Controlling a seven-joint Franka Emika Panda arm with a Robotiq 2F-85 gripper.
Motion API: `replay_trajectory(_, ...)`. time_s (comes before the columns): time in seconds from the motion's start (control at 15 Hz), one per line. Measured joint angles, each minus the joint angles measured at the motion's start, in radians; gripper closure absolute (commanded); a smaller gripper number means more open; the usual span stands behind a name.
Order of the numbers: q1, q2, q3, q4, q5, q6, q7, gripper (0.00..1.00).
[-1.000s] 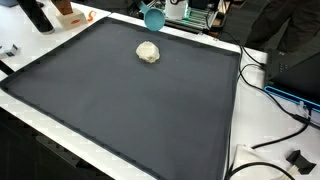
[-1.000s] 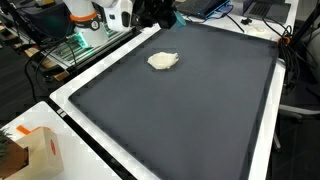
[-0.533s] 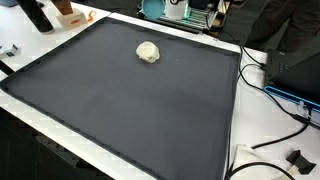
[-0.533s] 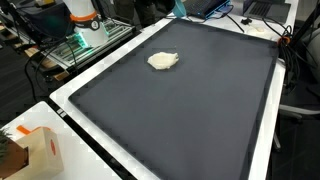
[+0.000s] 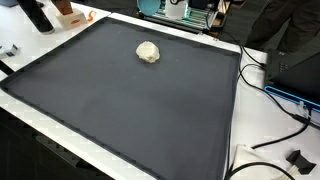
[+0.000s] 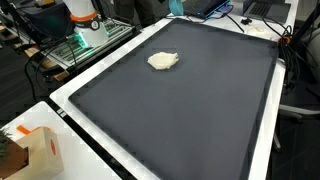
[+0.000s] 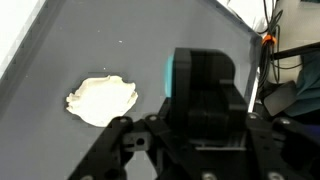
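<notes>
A crumpled cream-white lump [image 5: 148,52] [image 6: 163,61] lies on the far part of a large black mat [image 5: 130,110] [image 6: 190,110]. In the wrist view the lump [image 7: 101,99] sits below and left of my gripper [image 7: 205,100]. The jaws stand closed around a dark block with a teal edge [image 7: 170,76]; the fingertips are hidden behind it. In an exterior view only a sliver of that teal object [image 6: 178,5] shows at the top edge, high above the mat's far border. The fingertips are out of frame in both exterior views.
A white table rim [image 5: 232,140] surrounds the mat. Cables [image 5: 275,110] and dark boxes lie on one side, a cardboard box [image 6: 35,150] at a near corner, and equipment racks [image 6: 85,35] beyond the far edge.
The teal object and the gripper have risen from just above the mat's far edge to almost out of the top of both exterior views. The cream lump has not moved.
</notes>
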Motion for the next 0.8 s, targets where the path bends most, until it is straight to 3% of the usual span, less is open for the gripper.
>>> replay_trajectory(0.4, 0.001, -0.059, 0.058, -0.001, -0.218, 0.020, 0.219, 0.75)
replay_trajectory(0.8, 0.012, -0.077, 0.101, 0.001, -0.418, 0.020, 0.343, 0.75)
